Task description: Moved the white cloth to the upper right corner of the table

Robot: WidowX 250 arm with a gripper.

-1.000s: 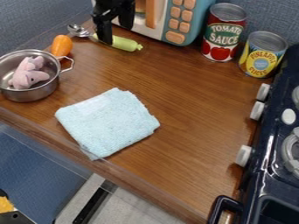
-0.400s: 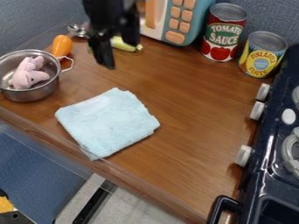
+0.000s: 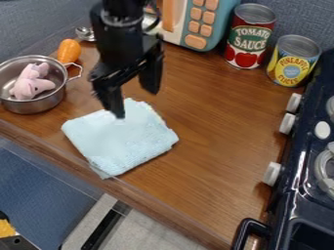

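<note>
The black gripper (image 3: 138, 103) hangs over the upper edge of the cloth, its two fingers spread apart with nothing between them. One fingertip overlaps the cloth's upper part in view; the other is higher and to the right. The pale blue-white cloth (image 3: 124, 141) lies folded and flat on the brown wooden table (image 3: 215, 127), left of the middle and close to the front edge. Whether the gripper touches the cloth, I cannot tell.
A metal pot (image 3: 39, 103) holding a pink toy stands at left, beside an orange toy (image 3: 68, 51). At the back are a toy microwave (image 3: 207, 29), a red can (image 3: 249, 36) and a yellow can (image 3: 293, 61). A dark stove (image 3: 306, 195) borders the right.
From the back near the microwave, the gripper has come forward, about level, toward the cloth. The cloth lies where it was.
</note>
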